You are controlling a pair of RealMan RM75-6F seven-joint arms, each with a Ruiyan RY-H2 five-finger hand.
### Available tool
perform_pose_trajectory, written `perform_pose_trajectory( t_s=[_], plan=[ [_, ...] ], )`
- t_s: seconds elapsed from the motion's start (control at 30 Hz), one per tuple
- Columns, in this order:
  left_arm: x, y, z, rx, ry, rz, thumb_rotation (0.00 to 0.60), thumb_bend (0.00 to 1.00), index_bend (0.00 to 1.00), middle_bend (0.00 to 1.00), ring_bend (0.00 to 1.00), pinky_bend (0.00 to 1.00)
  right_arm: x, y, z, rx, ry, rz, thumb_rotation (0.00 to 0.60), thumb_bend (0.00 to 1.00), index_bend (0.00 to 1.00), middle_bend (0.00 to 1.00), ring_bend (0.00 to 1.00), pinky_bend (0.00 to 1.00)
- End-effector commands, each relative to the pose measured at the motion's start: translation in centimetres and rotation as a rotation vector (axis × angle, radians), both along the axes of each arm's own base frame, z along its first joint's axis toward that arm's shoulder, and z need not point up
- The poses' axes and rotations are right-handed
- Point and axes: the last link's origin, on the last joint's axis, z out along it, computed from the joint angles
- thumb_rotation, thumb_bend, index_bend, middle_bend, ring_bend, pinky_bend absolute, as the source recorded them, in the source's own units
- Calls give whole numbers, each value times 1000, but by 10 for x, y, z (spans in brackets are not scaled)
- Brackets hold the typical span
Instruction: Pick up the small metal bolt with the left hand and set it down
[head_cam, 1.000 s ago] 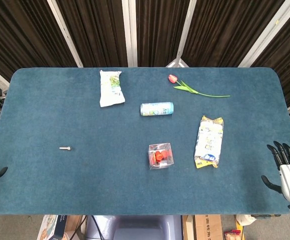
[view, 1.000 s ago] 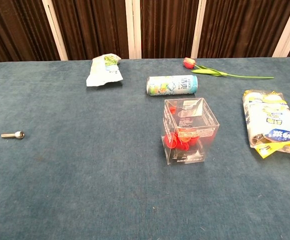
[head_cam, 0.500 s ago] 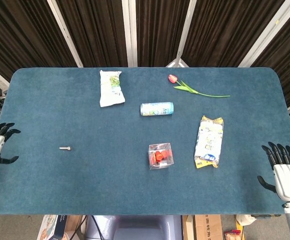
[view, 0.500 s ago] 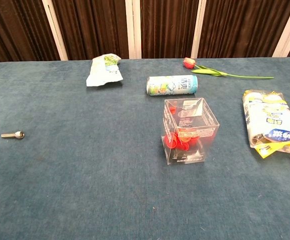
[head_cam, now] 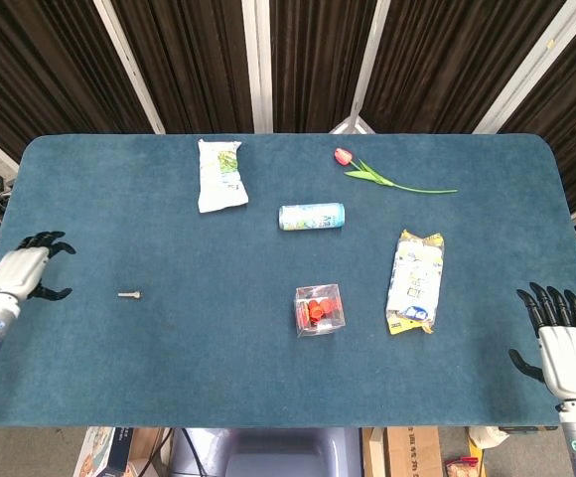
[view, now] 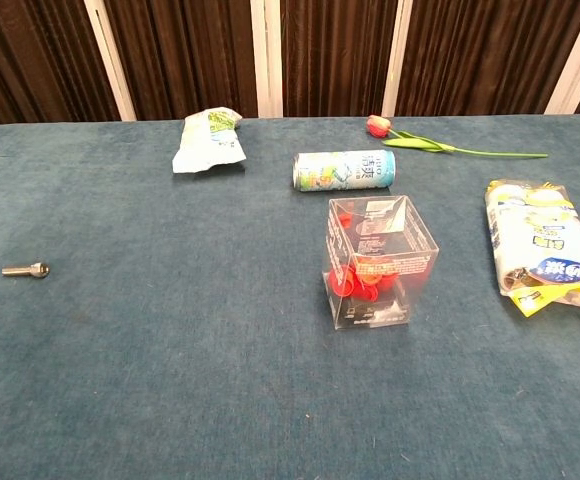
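Note:
The small metal bolt (head_cam: 129,295) lies flat on the blue tabletop at the left; the chest view shows the bolt (view: 25,270) at its left edge. My left hand (head_cam: 28,269) hovers over the table's left edge, a hand's width left of the bolt, fingers spread and holding nothing. My right hand (head_cam: 564,341) is over the table's right front corner, fingers apart and empty. Neither hand appears in the chest view.
A clear box of red pieces (head_cam: 318,309) stands mid-table. A can (head_cam: 311,216) lies on its side behind it. A white-green packet (head_cam: 220,174), a tulip (head_cam: 382,176) and a yellow-blue snack bag (head_cam: 414,279) also lie on the cloth.
My left hand has come down at the left edge and moved in over the table toward the bolt. The right hand shifted slightly. No object moved.

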Motion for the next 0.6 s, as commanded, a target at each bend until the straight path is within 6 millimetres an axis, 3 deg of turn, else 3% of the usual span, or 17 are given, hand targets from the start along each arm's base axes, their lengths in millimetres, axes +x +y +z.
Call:
perform_pose_trajectory(
  t_s=[0.03,0.47,0.6],
  plan=[
    [10,4,-17,-33,5,-12,600,347,333,73,0,63,-1,-1,-1,3,3,-4,600,226,141,104,80,0],
    [31,-1,-59,-42,53,-51,600,349,372,88,0,63,-2,-3,0,-17,-7,-6,600,226,141,103,87,0],
    [34,-6,-72,-24,67,-58,600,395,372,91,0,63,-2,-3,2,-23,-14,-6,600,226,142,103,87,0]
  ],
)
